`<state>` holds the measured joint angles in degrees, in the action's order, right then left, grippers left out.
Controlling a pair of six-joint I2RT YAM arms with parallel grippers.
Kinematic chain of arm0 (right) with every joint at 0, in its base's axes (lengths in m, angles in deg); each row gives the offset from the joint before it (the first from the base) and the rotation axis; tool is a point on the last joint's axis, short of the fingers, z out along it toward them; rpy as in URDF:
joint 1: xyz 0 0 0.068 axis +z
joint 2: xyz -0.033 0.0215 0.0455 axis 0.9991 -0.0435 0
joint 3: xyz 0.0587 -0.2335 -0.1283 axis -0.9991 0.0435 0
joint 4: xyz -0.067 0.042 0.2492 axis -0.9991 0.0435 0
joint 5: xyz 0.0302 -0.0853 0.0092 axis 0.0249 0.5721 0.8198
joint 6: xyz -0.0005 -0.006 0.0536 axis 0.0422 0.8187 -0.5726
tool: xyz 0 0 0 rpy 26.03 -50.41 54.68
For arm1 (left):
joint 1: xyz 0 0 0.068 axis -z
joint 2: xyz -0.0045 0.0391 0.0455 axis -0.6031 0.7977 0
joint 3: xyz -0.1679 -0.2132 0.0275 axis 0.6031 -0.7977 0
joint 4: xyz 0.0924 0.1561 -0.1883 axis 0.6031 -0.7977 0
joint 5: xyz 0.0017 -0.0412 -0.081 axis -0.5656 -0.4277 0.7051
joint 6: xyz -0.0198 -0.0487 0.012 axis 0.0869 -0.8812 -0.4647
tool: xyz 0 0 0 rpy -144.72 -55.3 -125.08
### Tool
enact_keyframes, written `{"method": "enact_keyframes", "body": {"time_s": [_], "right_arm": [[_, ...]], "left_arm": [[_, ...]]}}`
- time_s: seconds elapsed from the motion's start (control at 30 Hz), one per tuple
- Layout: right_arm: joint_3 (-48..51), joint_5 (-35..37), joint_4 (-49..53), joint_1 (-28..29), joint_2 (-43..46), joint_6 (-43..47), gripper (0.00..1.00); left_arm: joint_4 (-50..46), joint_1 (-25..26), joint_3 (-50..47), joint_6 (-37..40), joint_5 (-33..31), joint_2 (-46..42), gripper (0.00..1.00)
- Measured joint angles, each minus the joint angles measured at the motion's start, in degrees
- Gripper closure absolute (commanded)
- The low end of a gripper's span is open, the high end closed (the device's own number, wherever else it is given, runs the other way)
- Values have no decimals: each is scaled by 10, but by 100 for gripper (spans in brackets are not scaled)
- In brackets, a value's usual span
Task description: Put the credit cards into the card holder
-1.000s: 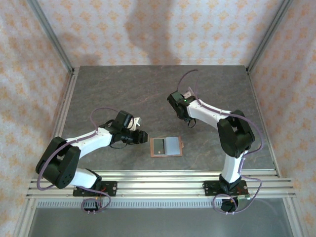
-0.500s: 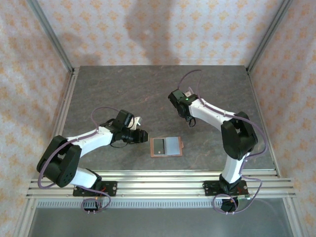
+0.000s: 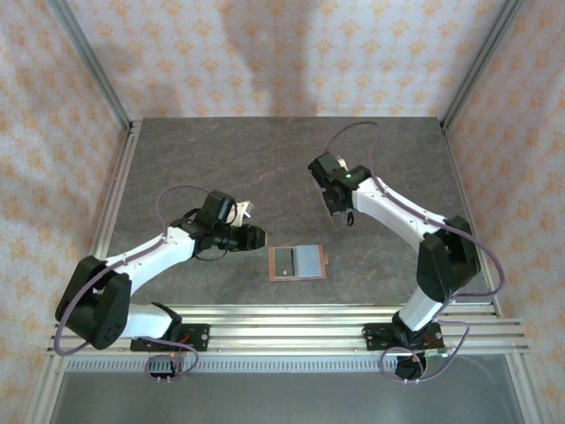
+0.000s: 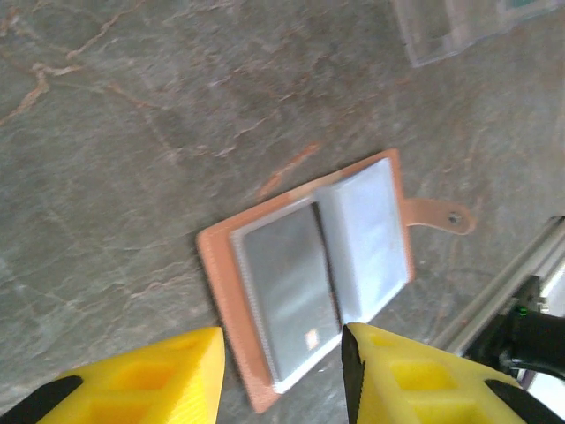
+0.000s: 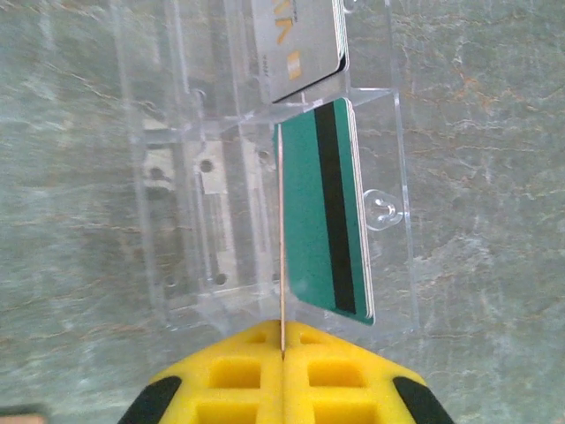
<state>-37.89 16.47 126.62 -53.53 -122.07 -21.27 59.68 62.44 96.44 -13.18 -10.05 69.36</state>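
On the dark marbled table [image 3: 221, 159], near its front edge and between the two arms, the card holder [image 3: 297, 262] lies opened flat, with its snap tab [image 4: 441, 215] extended to one side. Its two clear pockets face up: one shows a dark card [image 4: 287, 291] with a small light mark, the other a pale grey-blue card [image 4: 366, 238]. The left gripper [image 3: 256, 237] sits just to the left of the holder, apart from it. In the left wrist view its yellow fingers [image 4: 150, 375] stand spread with nothing between them, so this pincer is released. The right gripper [image 5: 282, 340] is positioned farther back on the table, over a clear plastic stand [image 5: 177, 177]. Its yellow pads are clenched together on a thin card [image 5: 282, 230] seen edge-on, which runs from the pads into the stand; the face colour of this card cannot be told. Just beside it in the stand rests a green card [image 5: 328, 203] with a black magnetic stripe, and a further compartment holds a light card [image 5: 296, 44] with orange markings
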Motion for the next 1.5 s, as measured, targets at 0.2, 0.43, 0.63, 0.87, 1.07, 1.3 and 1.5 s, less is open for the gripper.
{"method": "enact_keyframes", "body": {"time_s": [0.2,0.43,0.63,0.87,1.07,1.3,1.5], "right_arm": [[2,-121,-5,-4,98,-19,100],[79,-305,-76,-37,250,-77,100],[183,-473,-178,-57,312,-165,100],[246,-630,-285,-62,315,-256,100],[279,-697,-368,-63,318,-313,100],[298,-717,-404,-68,321,-343,100],[301,-720,-395,-68,326,-339,100]], "left_arm": [[45,0,0,-51,42,-40,58],[182,0,-3,-147,112,-57,58],[293,5,-4,-220,155,-57,57],[397,31,-6,-275,178,-35,58],[491,35,-23,-333,189,2,61],[525,35,-33,-360,191,10,63],[518,37,-33,-355,191,9,62]]}}
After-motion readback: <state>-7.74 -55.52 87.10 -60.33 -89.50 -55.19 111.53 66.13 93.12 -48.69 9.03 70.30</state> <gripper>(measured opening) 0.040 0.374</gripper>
